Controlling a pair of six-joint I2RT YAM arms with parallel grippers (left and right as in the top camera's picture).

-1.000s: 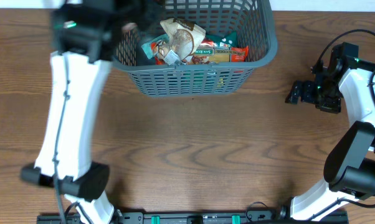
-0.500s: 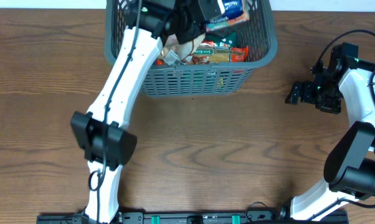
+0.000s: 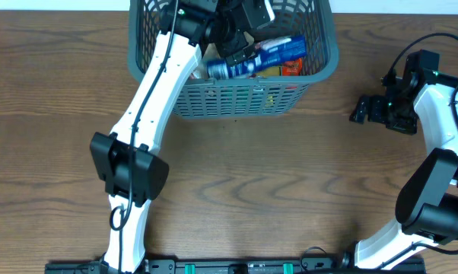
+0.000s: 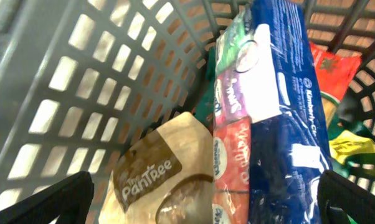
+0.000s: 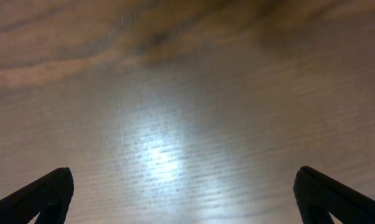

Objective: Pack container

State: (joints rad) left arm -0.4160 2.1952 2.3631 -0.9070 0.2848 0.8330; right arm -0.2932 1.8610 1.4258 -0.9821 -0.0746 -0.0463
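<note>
The container, a dark grey lattice basket, stands at the table's far middle and holds several snack packets. A long blue packet lies across the top of the pile. My left gripper hangs over the basket's inside, open, with nothing between its fingers. In the left wrist view the blue packet lies below the left gripper, beside a tan PanTree packet and the container wall. My right gripper rests open over the table to the right of the basket, and the right gripper shows only bare wood between its fingers.
A red packet and a yellow-green one lie deeper in the basket. The brown wooden table stretches in front of the basket. The left arm's white links slant over the table's left half.
The left arm swung over the basket with the blue packet, then its jaws opened. The blue packet now lies on the pile. The right arm barely moved.
</note>
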